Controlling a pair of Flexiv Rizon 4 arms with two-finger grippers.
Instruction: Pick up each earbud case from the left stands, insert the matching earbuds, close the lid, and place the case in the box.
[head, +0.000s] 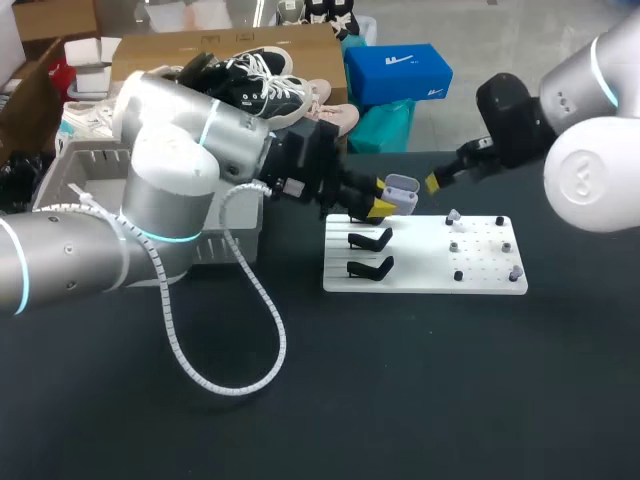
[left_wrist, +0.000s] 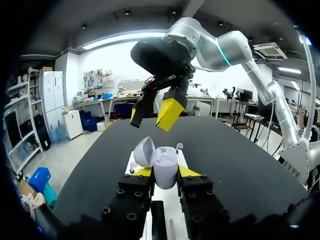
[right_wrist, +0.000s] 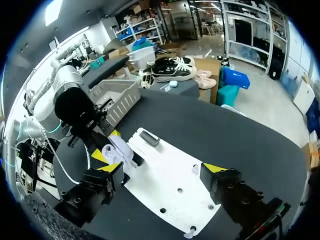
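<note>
With our left gripper (left_wrist: 165, 173) clamped on the open-lidded earbud case (left_wrist: 165, 162) just above the white board's (head: 490, 278) stand end, we hold it level while our right gripper (right_wrist: 162, 168), fingers wide and empty behind the board, is still off to one side of the nearest earbud (head: 453, 217)

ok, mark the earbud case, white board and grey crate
earbud case (left_wrist: 165, 170), left wrist view, on its body.
white board (head: 420, 266), head view, bare middle patch.
grey crate (right_wrist: 117, 99), right wrist view, near side wall.
</note>
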